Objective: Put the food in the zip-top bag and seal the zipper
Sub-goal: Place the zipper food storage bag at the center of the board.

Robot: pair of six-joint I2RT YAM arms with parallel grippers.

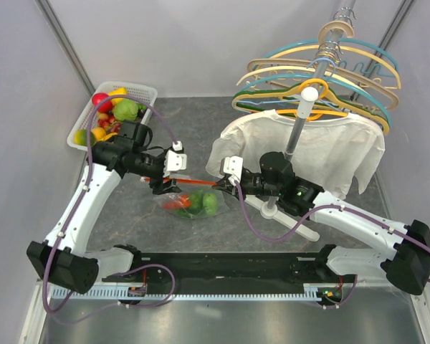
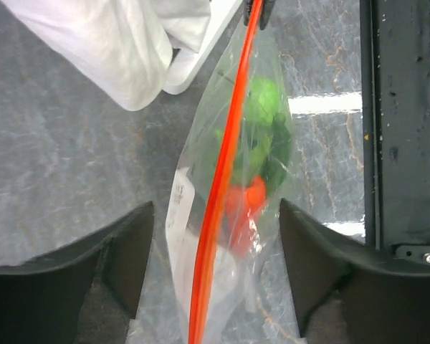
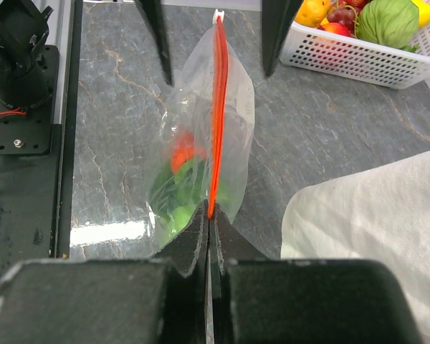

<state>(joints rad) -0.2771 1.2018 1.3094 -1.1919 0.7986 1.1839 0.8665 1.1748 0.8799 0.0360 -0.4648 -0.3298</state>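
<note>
Right wrist: right gripper [image 3: 209,213] jaws pinch the zipper [image 3: 216,107] taut, left gripper [image 3: 216,76] jaws spread astride it; close those, then slide steadily along.

clear zip-top bag [image 3: 241,107] w/ red-orange zipper [image 3: 218,107], green & orange food [image 3: 179,175], white basket [image 3: 358,57], grey marbled table [image 3: 115,107]

Clear zip-top bag [image 3: 193,93], zipper [image 3: 218,107] taut, holds green-red food [image 3: 179,186].

In the left wrist view the zipper [image 2: 222,172] runs off the bottom edge; the food [image 2: 261,107] in the bag [image 2: 261,57] is a blur of green and orange.
</note>
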